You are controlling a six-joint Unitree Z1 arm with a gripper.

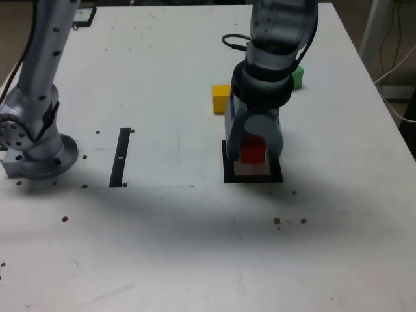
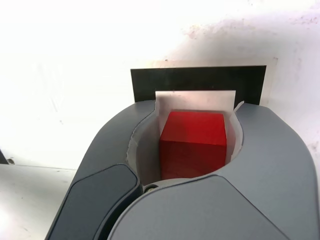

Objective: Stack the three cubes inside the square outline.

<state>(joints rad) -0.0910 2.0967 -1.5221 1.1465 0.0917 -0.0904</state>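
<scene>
Wrist view has the hand [image 2: 192, 150] clamped on the red cube [image 2: 192, 145], right over the square outline's [image 2: 200, 82] white centre. Yellow cube [image 1: 221, 98] and green cube [image 1: 297, 78] sit on the bench [image 1: 162, 247] behind it, well apart.

Worktop [image 1: 175, 78]: white, flat, marked with small dark specks, most of them across the middle.
Square outline [image 1: 229, 170]: black frame with white centre, lying flat on the worktop, right of middle in the exterior view.
Red cube [image 1: 253, 152]: over the white centre of the outline; contact with the surface cannot be confirmed.
Yellow cube [image 1: 221, 98]: on the worktop, beyond the outline, well apart from it.
Green cube [image 1: 298, 78]: on the worktop, farther back, towards the exterior view's right, partly hidden.
Black strip [image 1: 121, 158]: narrow, straight, flat on the worktop.
Arm base [image 1: 40, 155]: 1 round grey mount near the exterior view's left edge.
</scene>
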